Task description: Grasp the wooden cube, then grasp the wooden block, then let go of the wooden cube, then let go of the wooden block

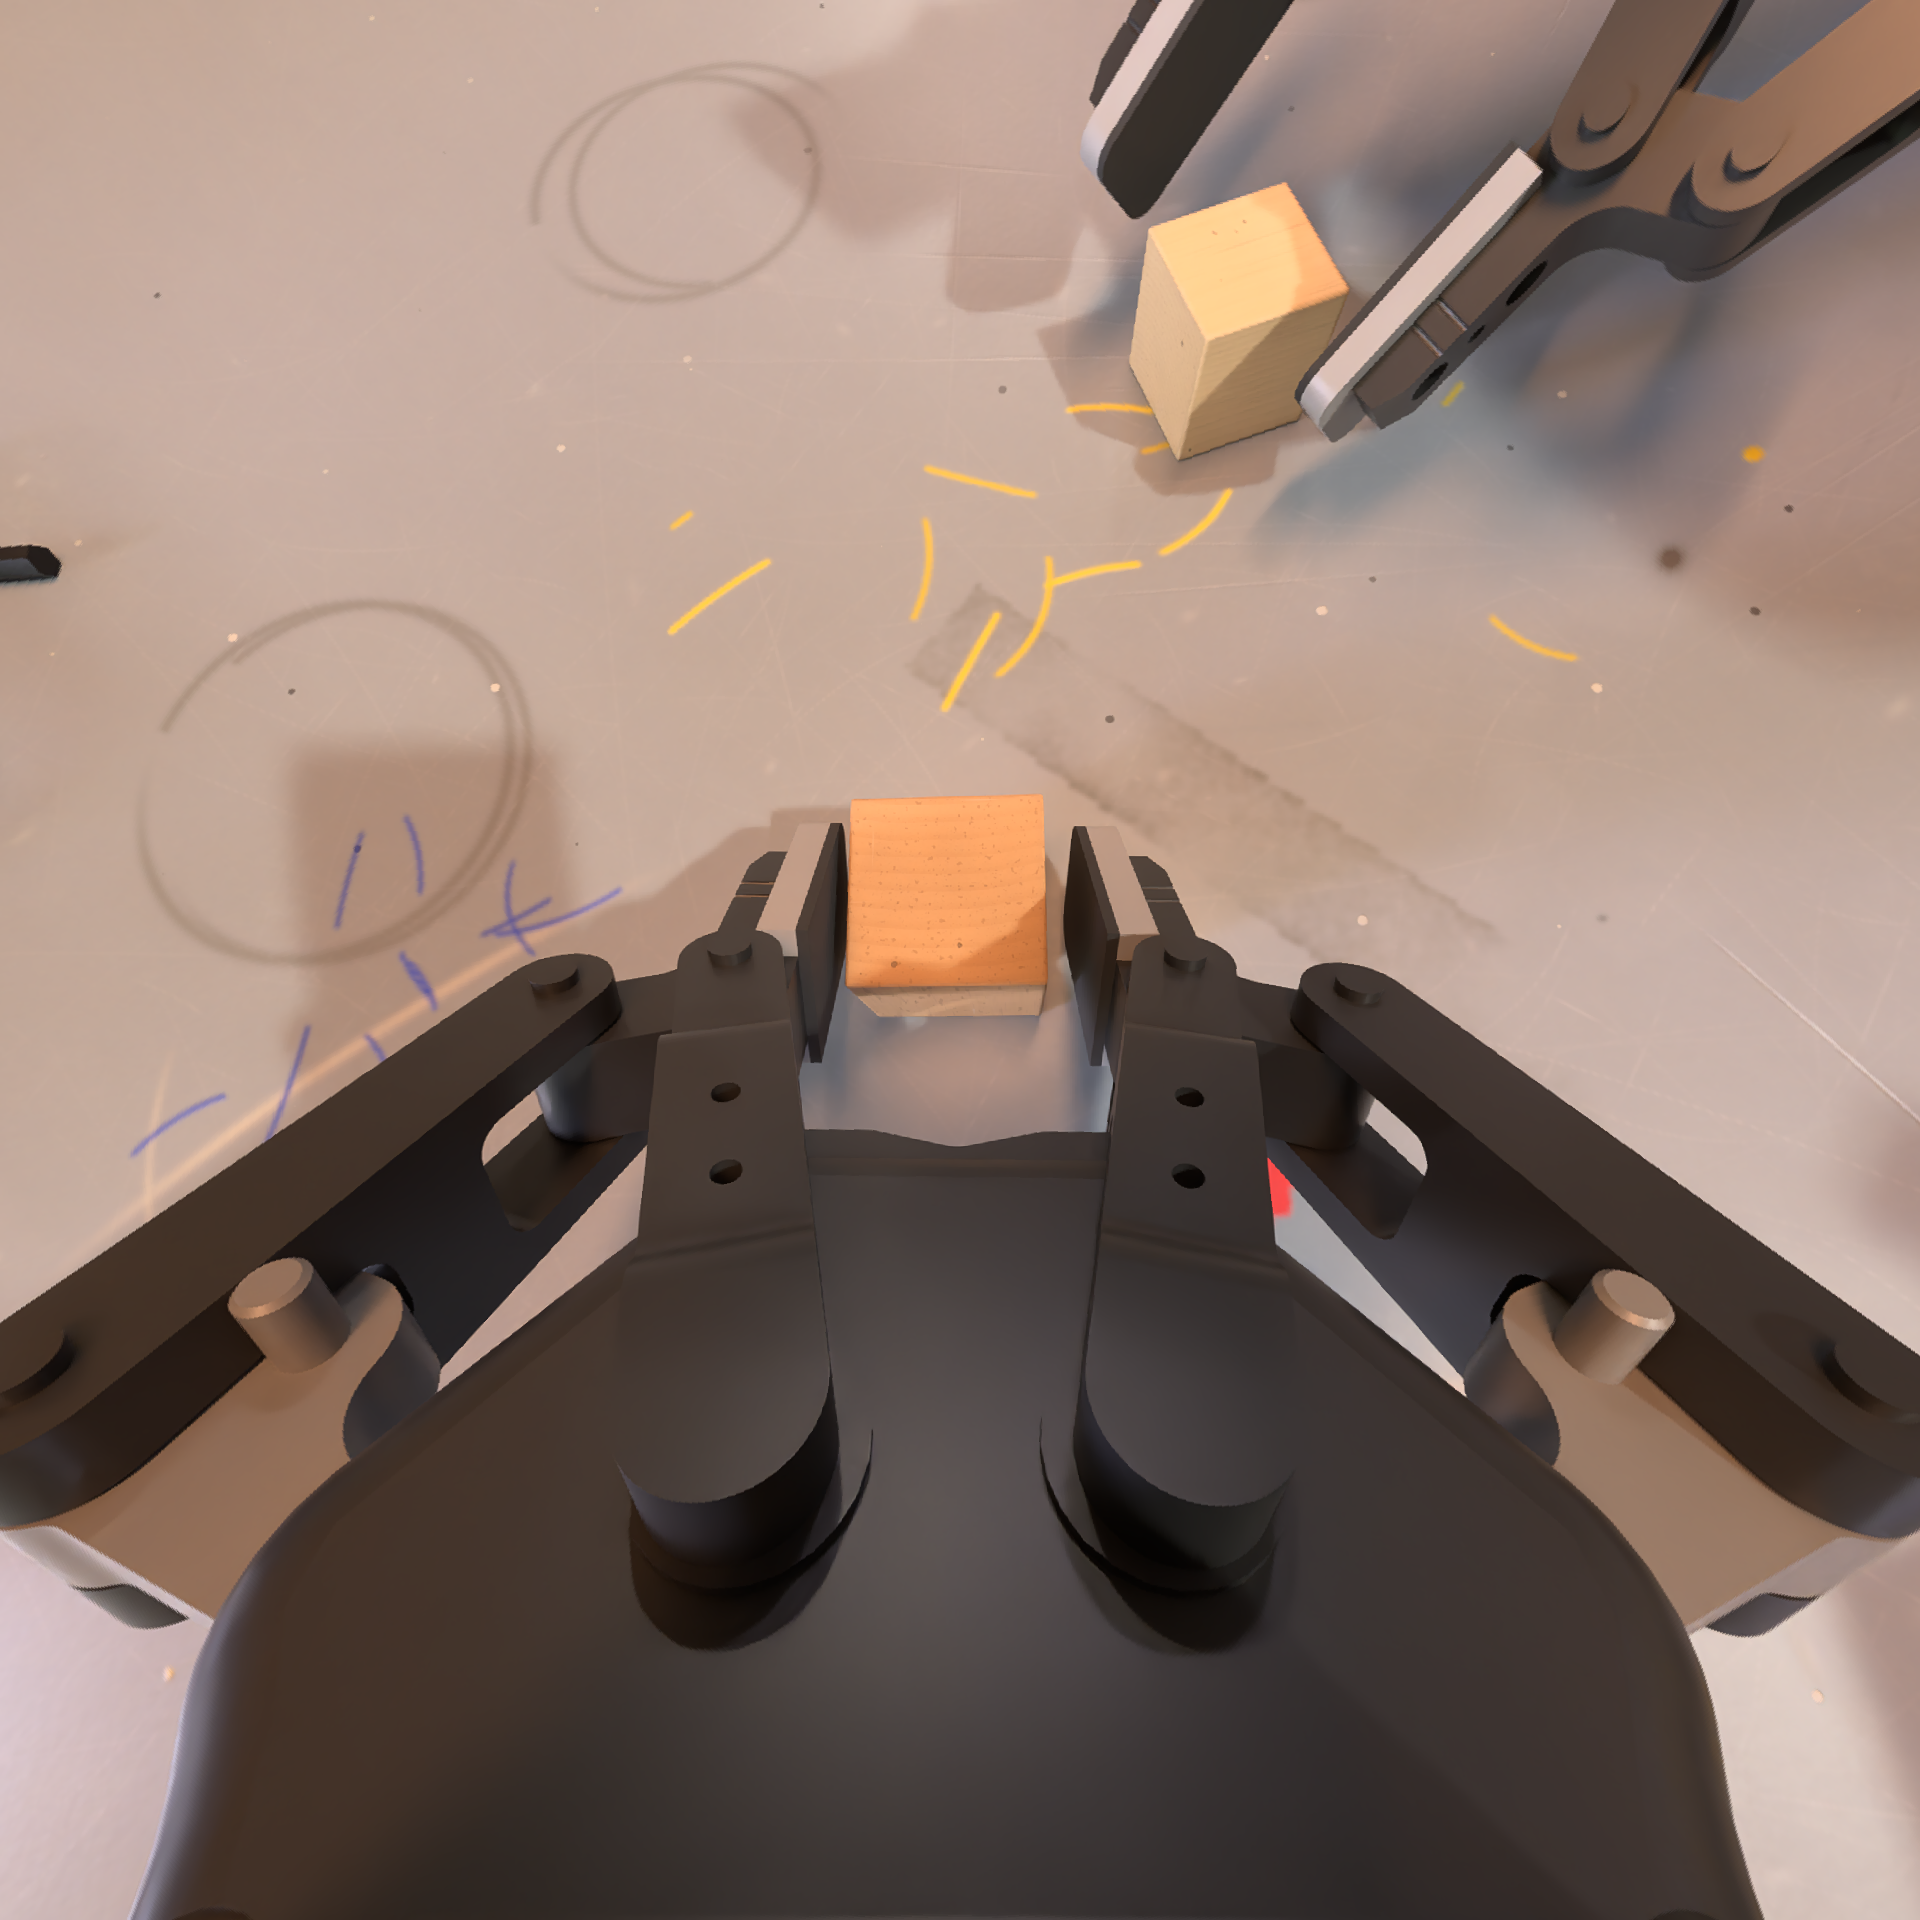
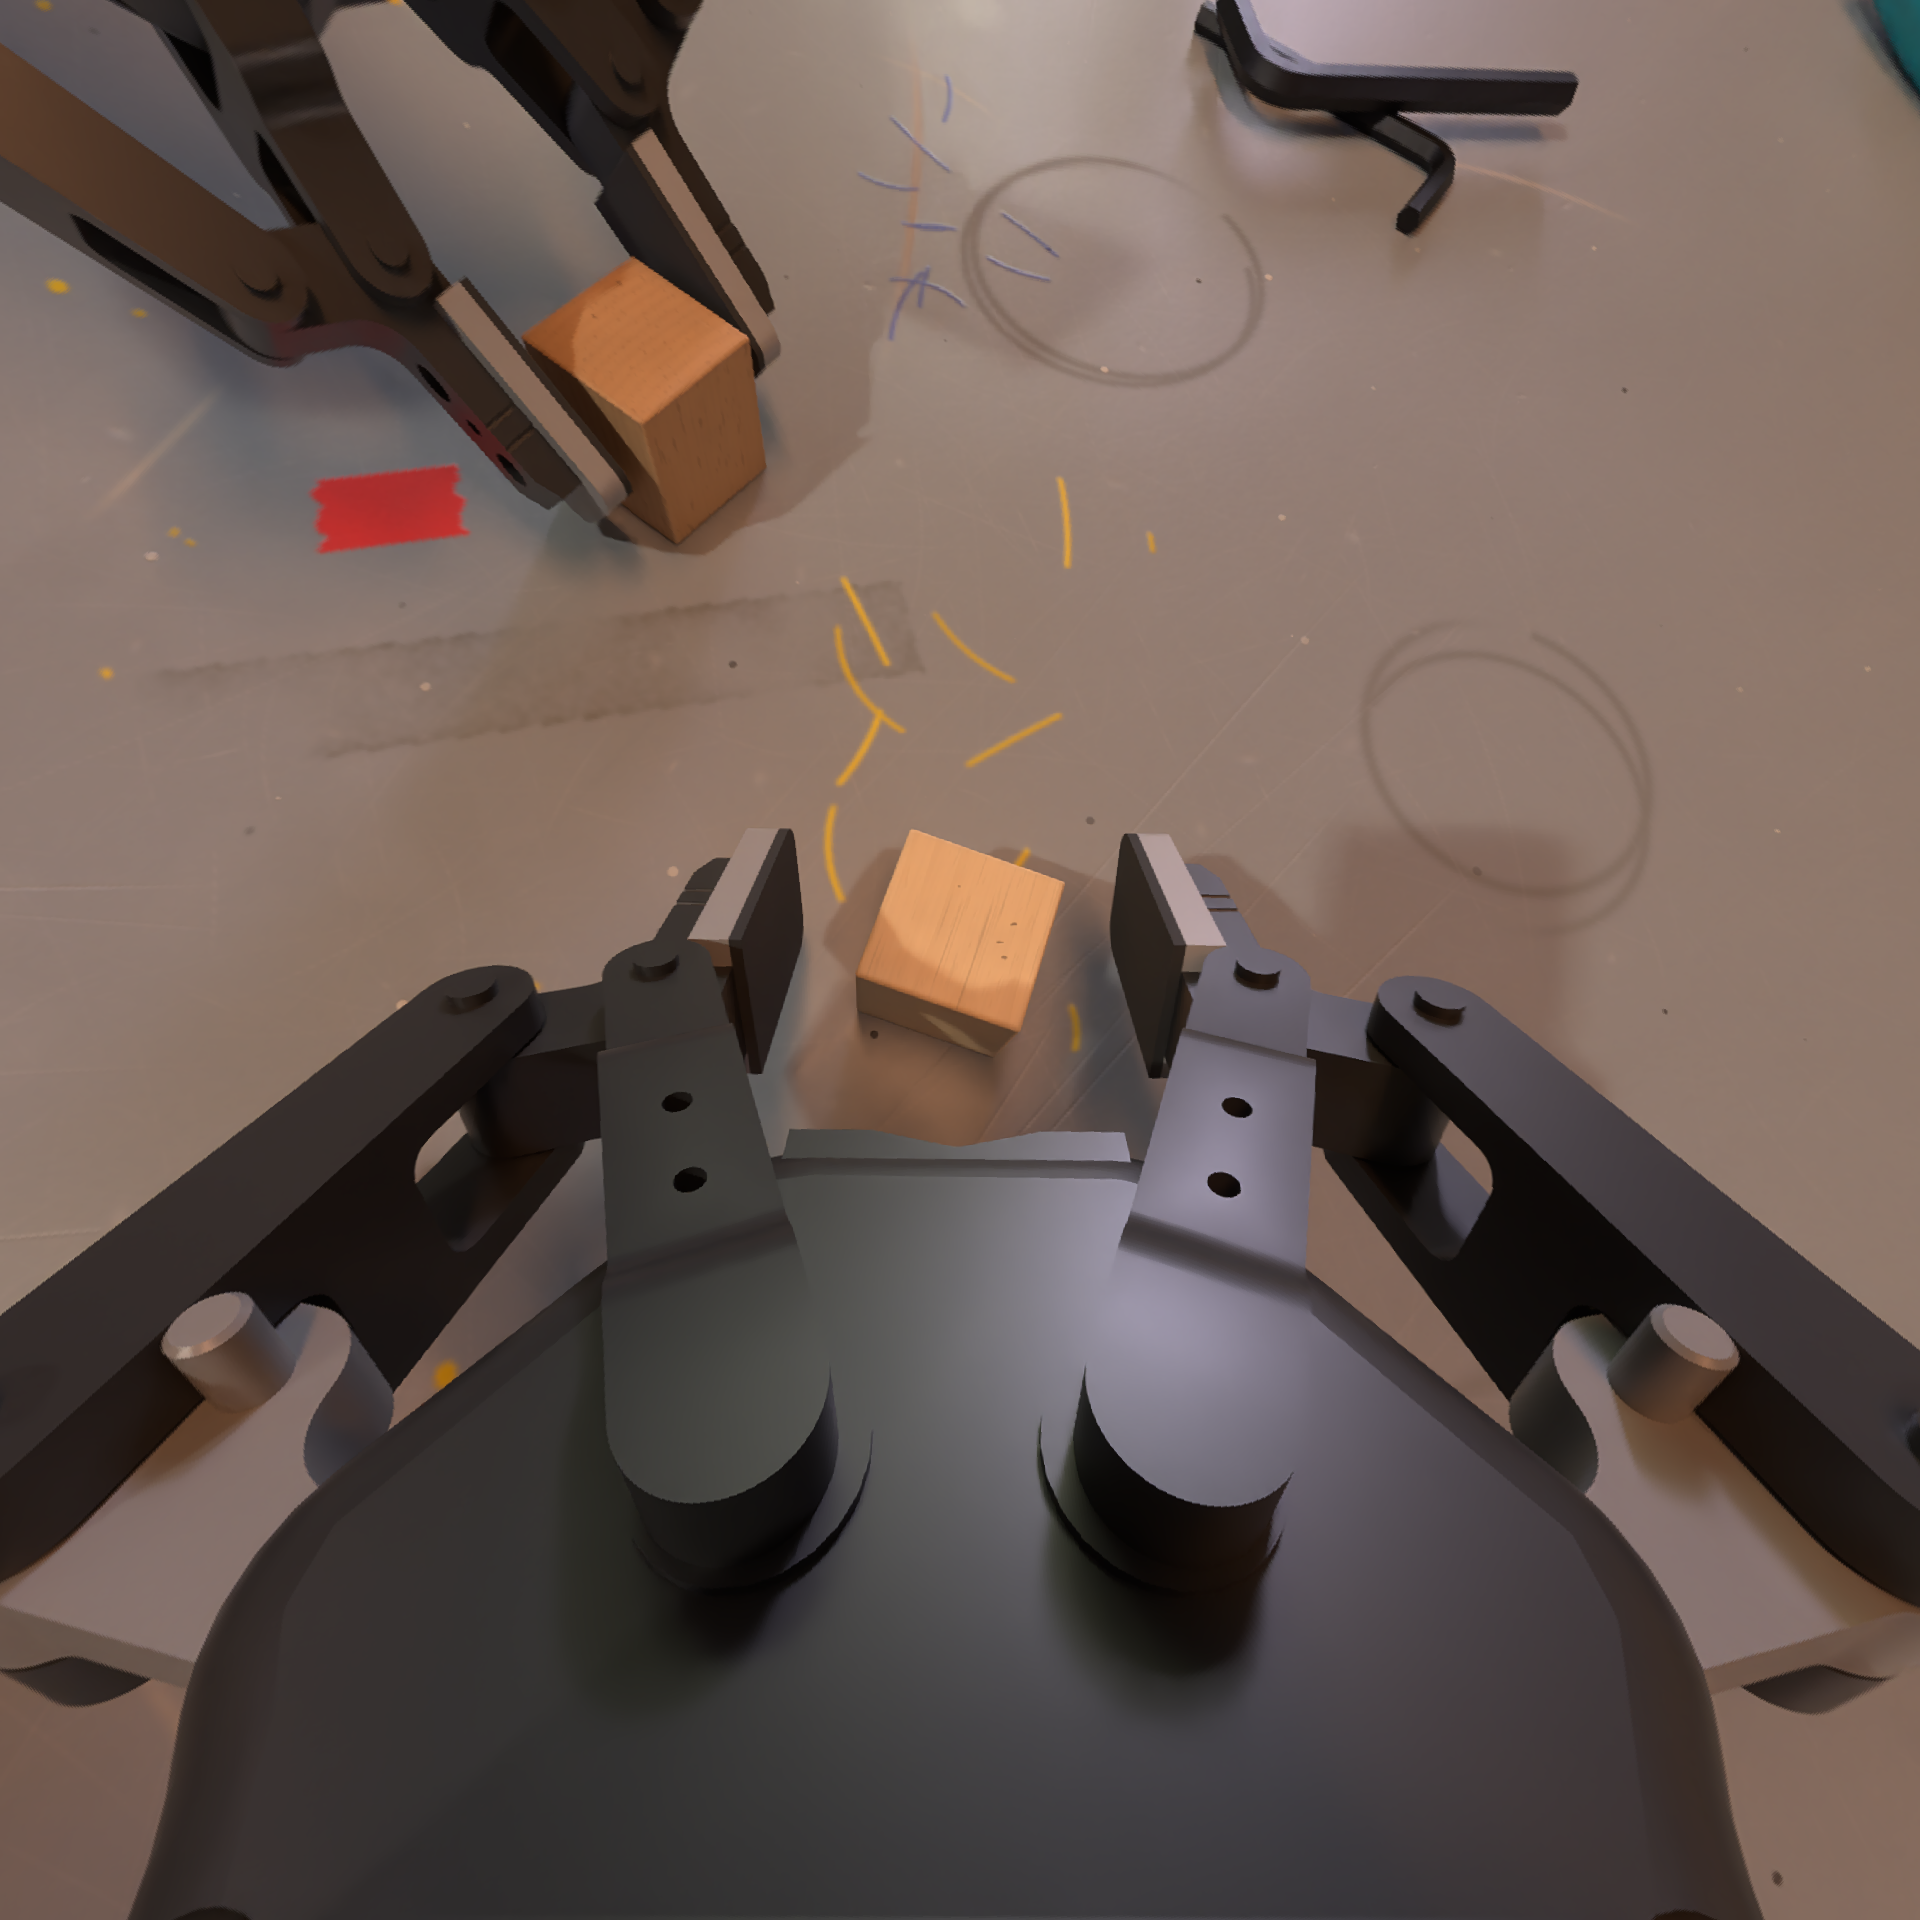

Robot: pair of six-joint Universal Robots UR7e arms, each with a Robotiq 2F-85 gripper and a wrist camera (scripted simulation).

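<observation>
Showing clearly only rightward: hex keys (image 2: 1392,104), red tape (image 2: 390,507).

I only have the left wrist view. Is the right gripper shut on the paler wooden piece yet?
Observer: No. In the right wrist view, the right gripper straddles the paler wooden piece with a gap at each pad.
Operator: Is the piece square to the pads?
Observer: No, it sits turned at an angle to them.
Operator: Anything else nearby that I'm missing?
Observer: Black hex keys lie crossed farther off, apart from both grippers.
</observation>
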